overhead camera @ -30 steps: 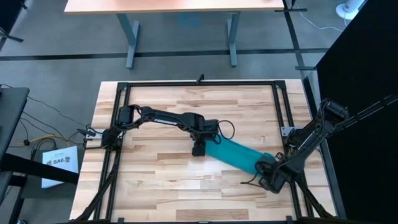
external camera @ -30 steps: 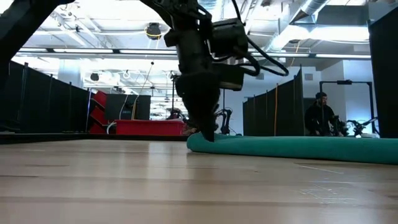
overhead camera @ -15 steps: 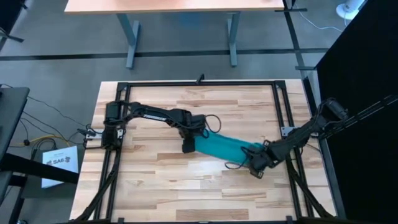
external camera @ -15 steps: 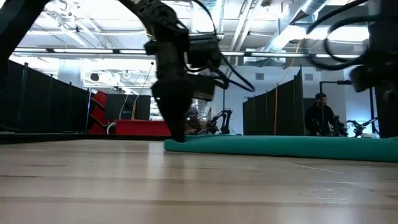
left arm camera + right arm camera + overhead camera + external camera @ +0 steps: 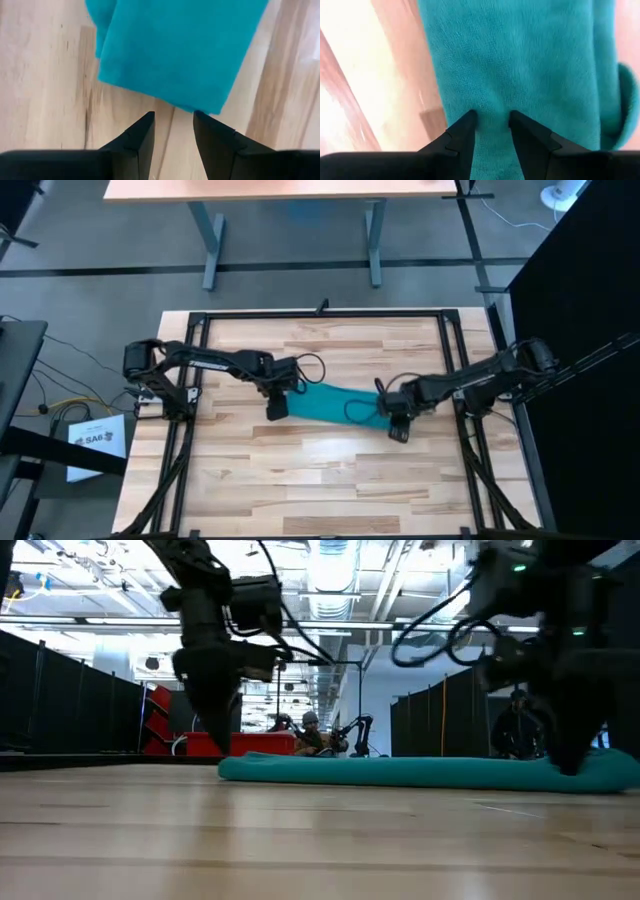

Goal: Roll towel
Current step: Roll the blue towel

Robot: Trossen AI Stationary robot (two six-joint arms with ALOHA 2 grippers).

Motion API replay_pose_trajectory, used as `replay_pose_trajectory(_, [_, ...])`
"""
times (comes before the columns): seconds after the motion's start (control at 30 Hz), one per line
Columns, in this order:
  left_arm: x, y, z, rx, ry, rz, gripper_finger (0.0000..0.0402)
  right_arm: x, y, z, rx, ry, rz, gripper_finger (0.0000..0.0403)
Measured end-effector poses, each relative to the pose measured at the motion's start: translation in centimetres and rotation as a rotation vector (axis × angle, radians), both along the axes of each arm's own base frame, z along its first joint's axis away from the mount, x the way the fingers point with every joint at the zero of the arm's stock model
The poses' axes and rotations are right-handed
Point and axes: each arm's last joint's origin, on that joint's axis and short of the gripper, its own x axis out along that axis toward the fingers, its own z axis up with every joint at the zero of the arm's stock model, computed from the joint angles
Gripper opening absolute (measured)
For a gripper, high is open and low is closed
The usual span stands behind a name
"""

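Soft matt knitted cloth towel [image 5: 530, 65], smooth pale wood table [image 5: 300, 480], matt black metal frame [image 5: 320, 313]

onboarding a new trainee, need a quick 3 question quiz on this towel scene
1. True or false: the towel lies flat on the table.
2. Which gripper pinches towel cloth? A left B right C neither
3. Fill in: the left gripper sits at the towel's ___.

Key
1. True; it stretches between both grippers.
2. C; the right gripper holds its fingers open over the cloth, while the left one shows bare wood between its tips.
3. Edge, the end toward the left arm.
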Motion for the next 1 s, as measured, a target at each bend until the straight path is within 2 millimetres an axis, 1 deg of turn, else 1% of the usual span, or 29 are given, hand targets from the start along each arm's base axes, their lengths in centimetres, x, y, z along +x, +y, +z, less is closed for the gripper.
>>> replay_pose_trajectory(0.13, [-0.2,0.0,0.8,0.006,-0.036,0.002,0.0121,1.1,-0.7,1.3,-0.012,-0.052,0.041,0.0113])
replay_pose_trajectory(0.27, [-0.3,-0.1,2.0,0.014,-0.078,0.003,0.0121,1.8,0.0,2.3,-0.012,-0.092,0.087,0.0113])
replay_pose_trajectory(0.33, [-0.5,-0.1,2.4,0.019,-0.098,0.002,0.0121,1.8,0.4,2.4,-0.008,-0.091,0.087,0.0113])
replay_pose_trajectory(0.4, [-0.5,-0.1,3.0,0.034,-0.118,-0.008,0.0121,1.4,0.7,2.4,-0.014,-0.055,0.035,0.0113])
replay_pose_trajectory(0.47, [-0.1,0.0,3.7,0.051,-0.140,-0.027,0.0121,1.1,0.8,2.3,-0.016,-0.022,-0.038,0.0113])
replay_pose_trajectory(0.53, [0.4,0.0,4.5,0.071,-0.164,-0.066,0.0121,0.8,1.1,2.3,-0.013,-0.007,-0.074,0.0113])
replay_pose_trajectory(0.7, [1.2,0.0,5.6,0.134,-0.228,-0.173,0.0121,0.7,2.6,2.3,-0.006,-0.024,-0.020,0.0113])
replay_pose_trajectory(0.73, [1.3,-0.1,5.7,0.138,-0.232,-0.183,0.0121,0.8,2.9,2.3,-0.011,-0.031,0.000,0.0113])
replay_pose_trajectory(0.93, [2.2,-1.7,3.9,0.148,-0.169,-0.249,0.0121,0.6,4.0,2.4,-0.078,-0.063,0.065,0.0113])
replay_pose_trajectory(1.0, [2.8,-2.5,3.1,0.174,-0.137,-0.282,0.0121,0.8,4.2,2.4,-0.071,-0.085,0.053,0.0113])
